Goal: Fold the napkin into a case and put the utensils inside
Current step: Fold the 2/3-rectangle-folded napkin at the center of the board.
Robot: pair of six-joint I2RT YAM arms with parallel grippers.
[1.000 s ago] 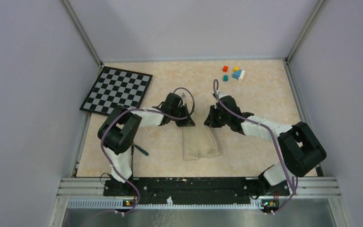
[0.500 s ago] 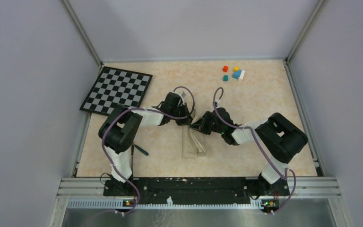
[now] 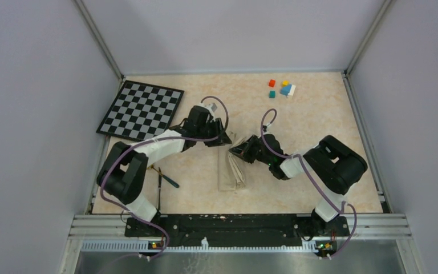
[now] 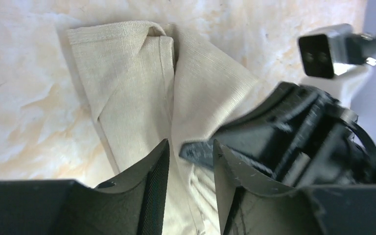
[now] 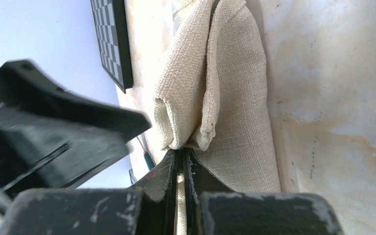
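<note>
Now | right hand [image 5: 180,155] pinching napkin [image 5: 235,107] fold | left hand [image 4: 190,147] slightly parted, empty, above it

Soft even light; napkin [image 5: 235,98] weave sharp, foreground blurred.

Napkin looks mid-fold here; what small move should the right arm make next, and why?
Probably lower the right gripper and release: its jaws are shut on a raised, doubled-over flap of the napkin, while the left gripper is open, holding nothing.
</note>
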